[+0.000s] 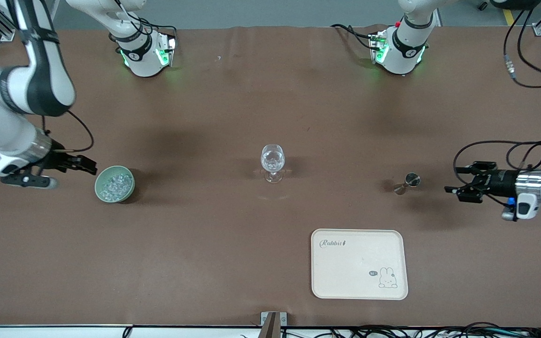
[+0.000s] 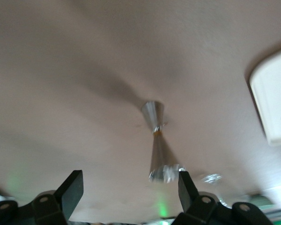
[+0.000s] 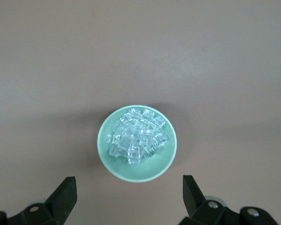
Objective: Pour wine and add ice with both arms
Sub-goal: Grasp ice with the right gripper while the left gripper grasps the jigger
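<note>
While one wine glass (image 1: 272,162) stands mid-table, the right gripper (image 1: 87,165) by the ice (image 1: 115,184) and the left gripper (image 1: 453,191) by the jigger (image 1: 406,183) both gape wide, holding zilch.

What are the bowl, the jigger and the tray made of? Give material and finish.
Bowl: probably glazed ceramic or plastic; smooth, matte pale green.
Jigger: metal, likely steel; silvery sheen with bright glints.
Tray: looks like plastic or melamine; flat cream surface with a printed rabbit.

In the left wrist view the metal measuring cup (image 2: 157,140) is smeared by blur, the tray (image 2: 271,101) is cut off at the picture's edge, and the glass (image 2: 210,178) is a faint smudge.
</note>
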Robot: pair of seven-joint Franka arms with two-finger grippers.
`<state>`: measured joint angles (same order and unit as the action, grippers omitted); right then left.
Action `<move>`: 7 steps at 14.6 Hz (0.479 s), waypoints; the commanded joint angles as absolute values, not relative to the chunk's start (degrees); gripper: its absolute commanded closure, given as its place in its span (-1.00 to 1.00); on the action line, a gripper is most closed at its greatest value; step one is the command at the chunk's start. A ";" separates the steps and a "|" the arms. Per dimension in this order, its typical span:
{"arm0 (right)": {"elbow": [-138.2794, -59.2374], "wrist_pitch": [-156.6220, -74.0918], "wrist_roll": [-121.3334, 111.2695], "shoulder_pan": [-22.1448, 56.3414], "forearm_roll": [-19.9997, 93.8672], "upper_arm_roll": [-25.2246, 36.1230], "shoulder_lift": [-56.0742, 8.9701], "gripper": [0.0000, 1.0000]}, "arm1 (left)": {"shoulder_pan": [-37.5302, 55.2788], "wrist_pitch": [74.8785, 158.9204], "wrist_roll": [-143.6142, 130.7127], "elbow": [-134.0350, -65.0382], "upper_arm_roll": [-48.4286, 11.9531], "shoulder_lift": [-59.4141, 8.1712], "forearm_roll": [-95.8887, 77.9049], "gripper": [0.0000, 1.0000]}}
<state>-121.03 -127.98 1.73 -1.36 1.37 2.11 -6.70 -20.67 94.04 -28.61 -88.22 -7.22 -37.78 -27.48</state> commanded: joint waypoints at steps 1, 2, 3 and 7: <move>-126.55 -137.16 0.97 -1.06 1.41 2.20 -9.39 -1.00 | -21.10 95.62 -31.99 -86.31 -7.56 -43.40 -33.38 -0.68; -128.48 -141.81 0.97 -0.79 1.41 2.20 -10.97 -1.00 | -21.01 95.97 -32.51 -86.31 -7.56 -44.64 -35.23 -0.66; -129.63 -144.73 0.79 -0.70 1.32 2.28 -12.03 -1.00 | -20.92 96.06 -33.65 -86.31 -7.56 -45.87 -36.64 -0.63; -130.16 -148.44 0.00 -0.53 1.32 2.20 -16.07 -0.87 | -20.65 96.06 -37.96 -86.75 -7.56 -48.34 -40.78 -0.52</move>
